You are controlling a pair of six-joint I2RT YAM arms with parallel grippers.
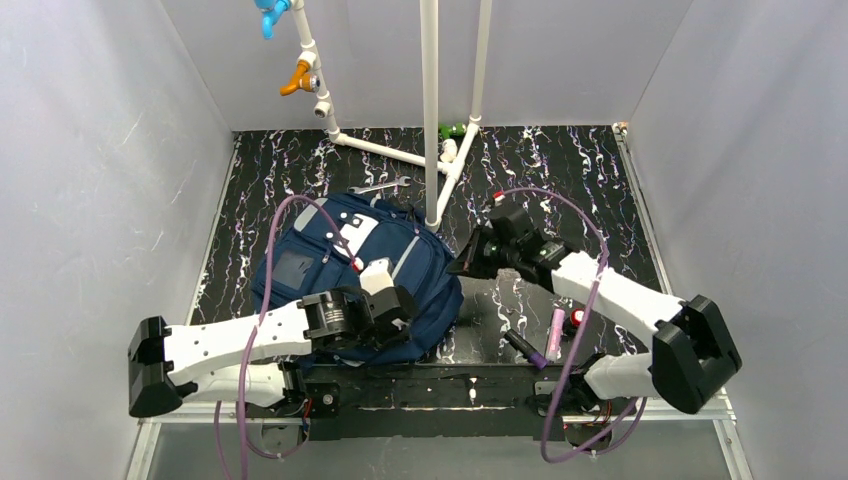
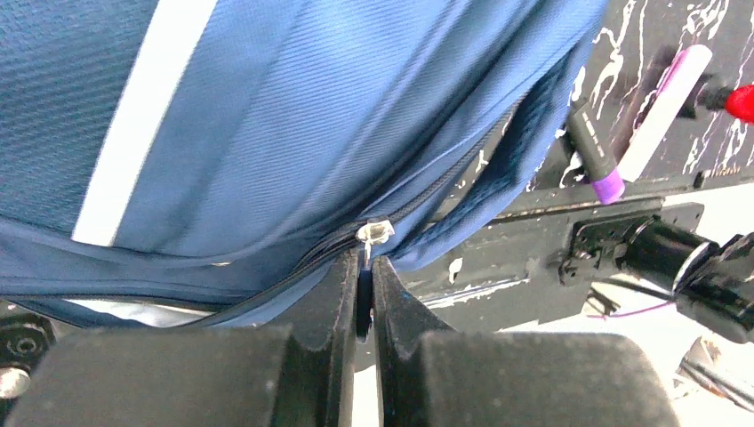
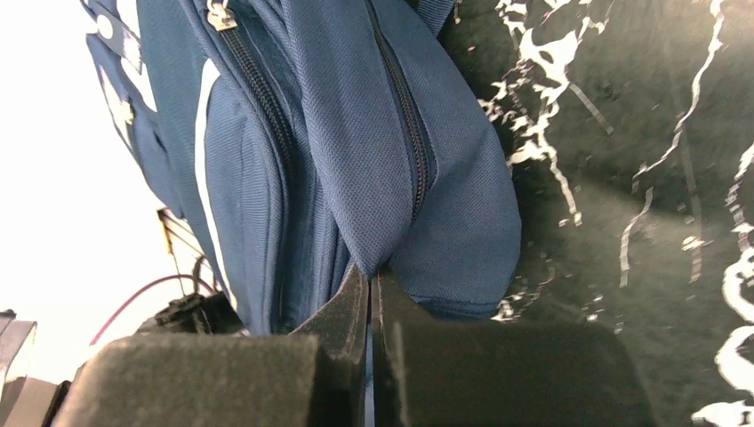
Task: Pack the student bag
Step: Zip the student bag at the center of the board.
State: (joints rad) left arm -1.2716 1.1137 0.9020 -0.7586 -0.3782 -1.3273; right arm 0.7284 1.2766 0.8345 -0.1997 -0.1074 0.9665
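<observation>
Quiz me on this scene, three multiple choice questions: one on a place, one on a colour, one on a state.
1. Relative to the student bag, the pink marker lies: A on top; B on the table to its right; C inside.
2. The bag's fabric is: A red; B navy; C green.
3. The left tool is: A wide open; B holding the marker; C shut on the zipper pull.
Answers: B, it rests on the table; B, navy weave shows; C, it pinches the pull.
</observation>
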